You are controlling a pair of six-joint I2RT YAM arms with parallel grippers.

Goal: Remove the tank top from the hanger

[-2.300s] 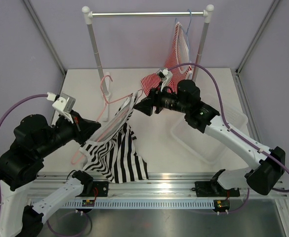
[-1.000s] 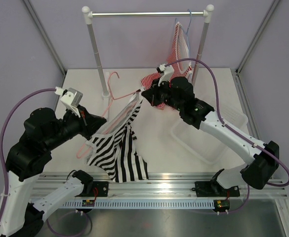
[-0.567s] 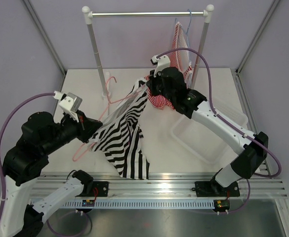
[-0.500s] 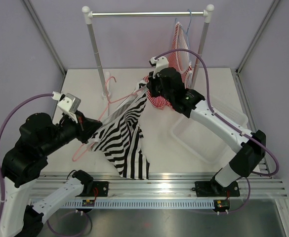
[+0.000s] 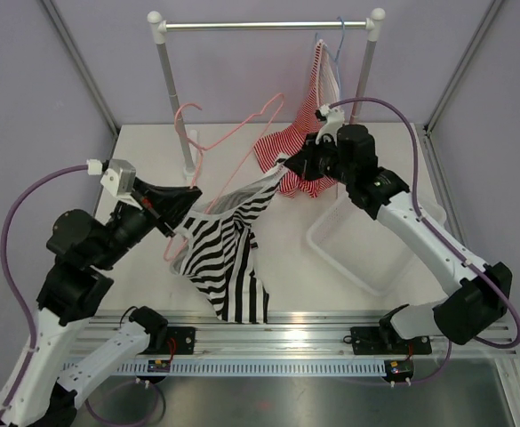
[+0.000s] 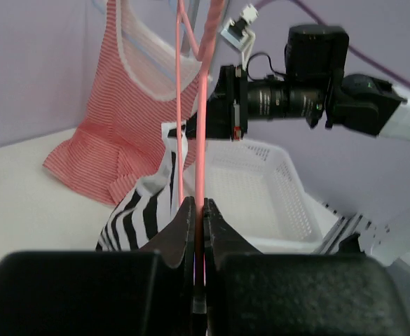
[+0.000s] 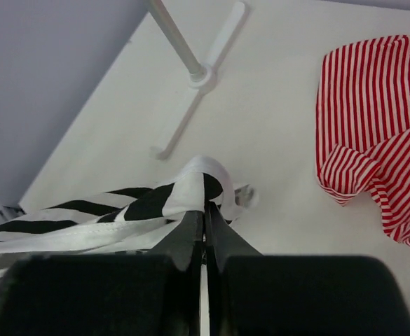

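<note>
While left claw [image 6: 199, 208] clenches hanger [image 6: 200, 175], right claw [image 7: 205, 210] pinches tank top [image 5: 220, 267] beside red-striped top [image 7: 373, 105].

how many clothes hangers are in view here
2. The pink hanger is clamped in the left gripper; the pale blue hanger hangs at the right end of the rail, carrying the red-and-white top. No others visible.

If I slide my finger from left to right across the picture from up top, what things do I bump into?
left gripper → black-and-white tank top → right gripper → white basket. The pink hanger and the red striped top overlap others, so I skipped them.
</note>
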